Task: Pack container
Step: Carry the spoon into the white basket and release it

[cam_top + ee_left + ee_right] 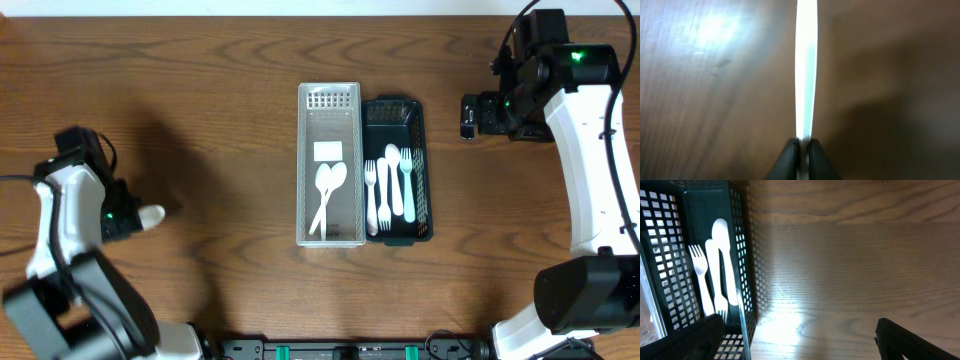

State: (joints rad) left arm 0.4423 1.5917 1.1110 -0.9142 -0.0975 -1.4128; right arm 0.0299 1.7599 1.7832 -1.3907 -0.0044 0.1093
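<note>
One white utensil [806, 65] is pinched edge-on in the left gripper [801, 146] at the table's [200, 100] far left. Its long axis runs left-right, with the free end toward the clear container [302, 170]. The right gripper [800, 336] is spread wide and empty beside the black basket [423, 150].

No readable text; white label [327, 150] in clear bin [329, 238] blank.

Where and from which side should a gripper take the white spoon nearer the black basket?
At its thin handle, below the bowl, coming straight down from above: the spoon lies flat and the walls of the clear tray block any sideways approach.
</note>
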